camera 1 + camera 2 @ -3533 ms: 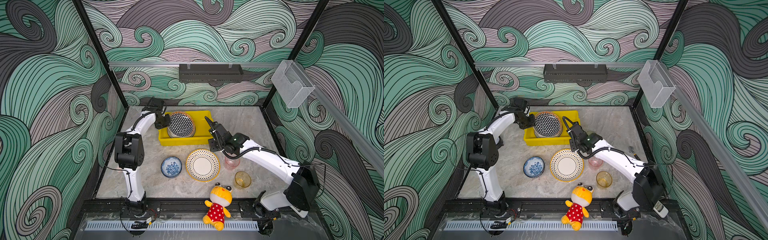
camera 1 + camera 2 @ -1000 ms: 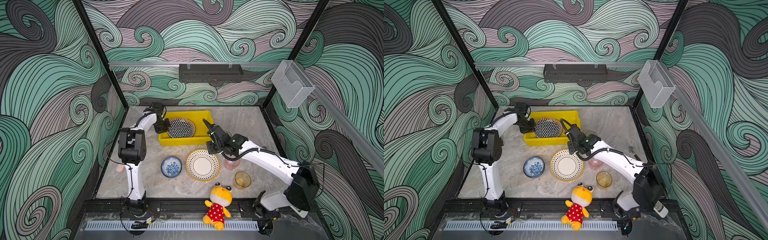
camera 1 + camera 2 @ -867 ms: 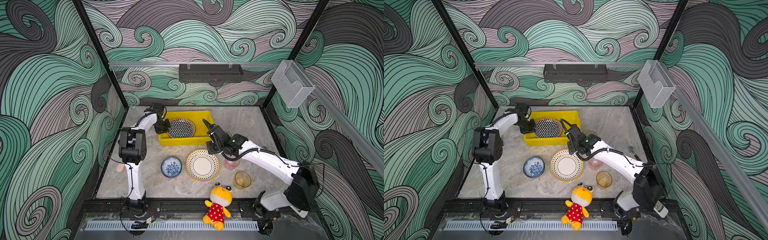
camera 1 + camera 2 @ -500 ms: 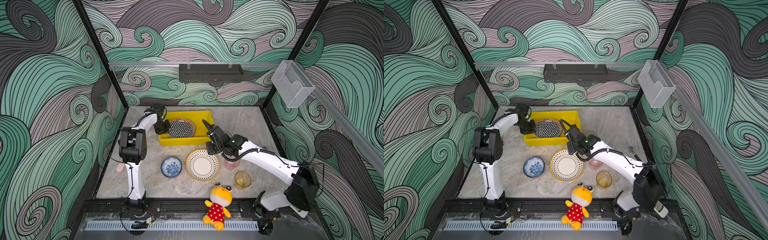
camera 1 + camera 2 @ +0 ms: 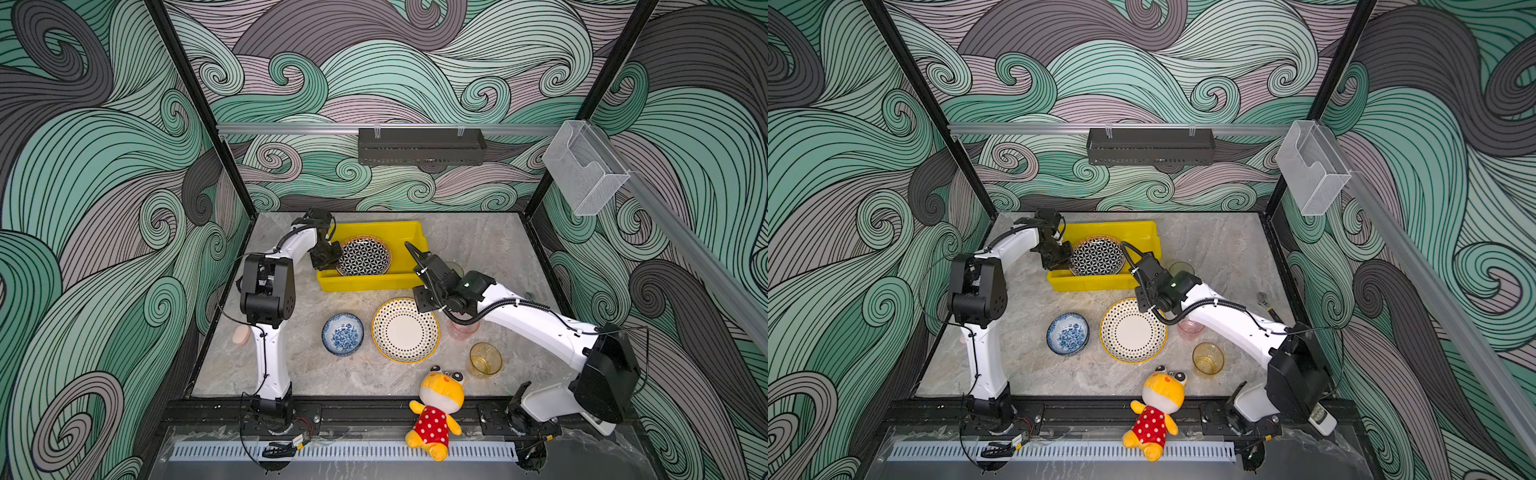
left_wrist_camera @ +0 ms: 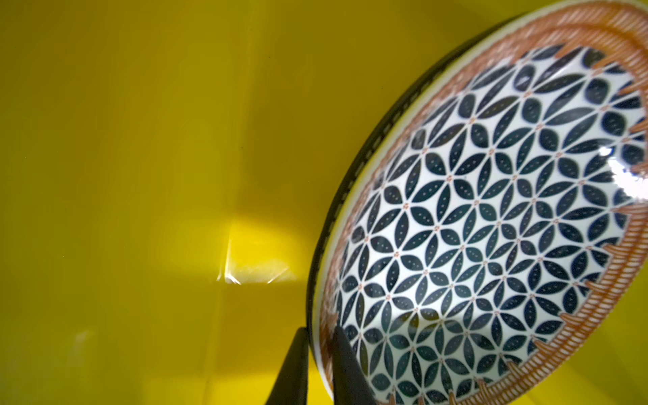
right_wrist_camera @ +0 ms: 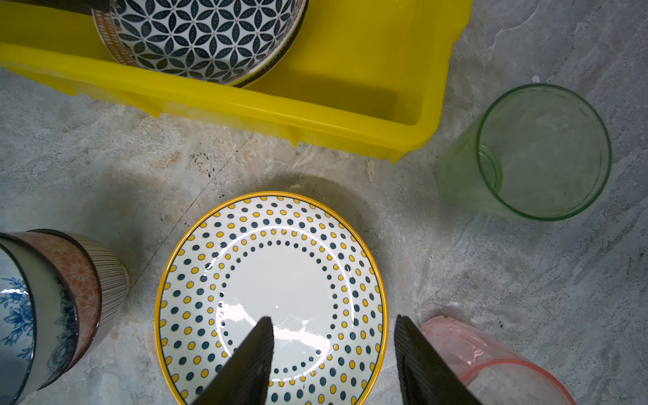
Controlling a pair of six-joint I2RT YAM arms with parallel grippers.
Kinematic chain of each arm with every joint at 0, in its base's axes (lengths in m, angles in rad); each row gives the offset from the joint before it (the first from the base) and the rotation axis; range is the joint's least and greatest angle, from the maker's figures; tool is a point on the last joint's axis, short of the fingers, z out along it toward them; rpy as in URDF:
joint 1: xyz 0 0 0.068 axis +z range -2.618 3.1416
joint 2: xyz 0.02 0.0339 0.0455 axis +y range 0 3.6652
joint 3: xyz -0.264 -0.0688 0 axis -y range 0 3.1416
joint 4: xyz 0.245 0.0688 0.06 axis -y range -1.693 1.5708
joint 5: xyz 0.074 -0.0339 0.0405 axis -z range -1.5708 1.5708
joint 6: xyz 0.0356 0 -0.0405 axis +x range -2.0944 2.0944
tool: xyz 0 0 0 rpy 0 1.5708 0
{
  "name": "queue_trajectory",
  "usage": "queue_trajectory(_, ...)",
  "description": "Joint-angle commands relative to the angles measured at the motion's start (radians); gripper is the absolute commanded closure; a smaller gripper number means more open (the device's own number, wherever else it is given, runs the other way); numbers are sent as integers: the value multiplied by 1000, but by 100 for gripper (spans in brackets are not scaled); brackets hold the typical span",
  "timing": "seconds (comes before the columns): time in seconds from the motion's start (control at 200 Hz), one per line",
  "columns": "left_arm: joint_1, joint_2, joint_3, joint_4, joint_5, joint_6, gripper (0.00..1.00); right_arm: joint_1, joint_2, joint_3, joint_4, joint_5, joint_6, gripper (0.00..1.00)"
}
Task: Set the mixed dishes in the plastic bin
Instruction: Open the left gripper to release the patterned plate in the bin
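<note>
My left claw was shut narrowly on the rim of the geometric plate, one finger on the patterned face and the other behind the dark outer edge. The plate sat tilted inside the yellow bin, with bare yellow floor and wall all around the fingertips. I judged this plate stiff, glazed and fairly heavy for so small a pinch. It would be slick under the pads and could chip if it dropped, so I wanted it lying on the bin floor before I opened.

My right claw stood open and empty. Directly under it lay the dotted plate, flat on the marble. The rim is the only place to hold it, and I judged one finger would have to get under the yellow lip. It looked like glossy ceramic, so I expected it to slide before it lifted.

Just beside one right finger stood the pink cup. Ahead of the fingertips, near the bin's corner, stood the green cup. Both looked thin-walled and light, best pinched across the wall at the mouth. The blue floral bowl sat on the far side of the dotted plate from the pink cup. The amber cup stood back toward the right arm's base.
</note>
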Motion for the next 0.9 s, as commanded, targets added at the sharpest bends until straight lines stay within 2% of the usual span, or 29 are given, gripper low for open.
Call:
queue_trajectory(0.0,-11,23,23,-36,-6,-7,83,8,-21,-14,-13,10,26,43)
queue_trajectory(0.896,-23,-96,50,-91,-3,44,81,8,-11,-24,-46,11,54,43)
